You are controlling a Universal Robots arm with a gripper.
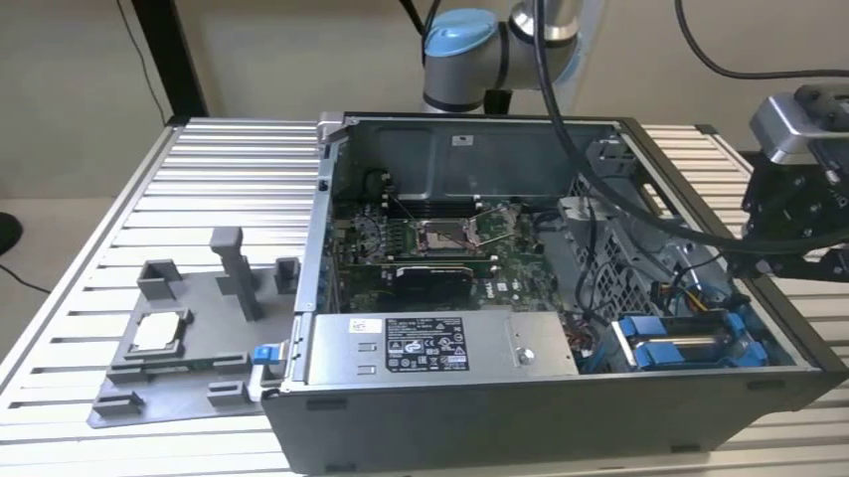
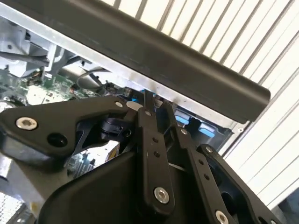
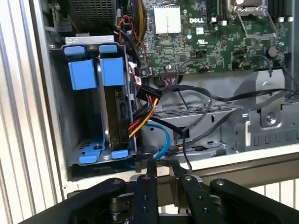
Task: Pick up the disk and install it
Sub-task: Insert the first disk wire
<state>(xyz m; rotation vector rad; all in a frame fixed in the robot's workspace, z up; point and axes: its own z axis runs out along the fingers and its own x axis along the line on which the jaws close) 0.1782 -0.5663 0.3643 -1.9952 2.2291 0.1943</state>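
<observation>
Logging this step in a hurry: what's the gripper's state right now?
Gripper: shut, holding nothing, at the computer case's edge beside the blue disk carriers.

You see even, bright light on the ribbed bench (image 1: 213, 169); the open computer case (image 1: 438, 437) stays shadowed inside, slightly soft.

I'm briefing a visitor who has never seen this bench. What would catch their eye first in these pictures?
First, the big open dark-grey computer case lying on the ribbed aluminium table, its green motherboard bared in the middle. Next, the bright blue plastic drive carriers in the bay at the case's corner toward the exterior view's right. In both wrist views the black gripper sits just outside the case wall by that bay.
</observation>
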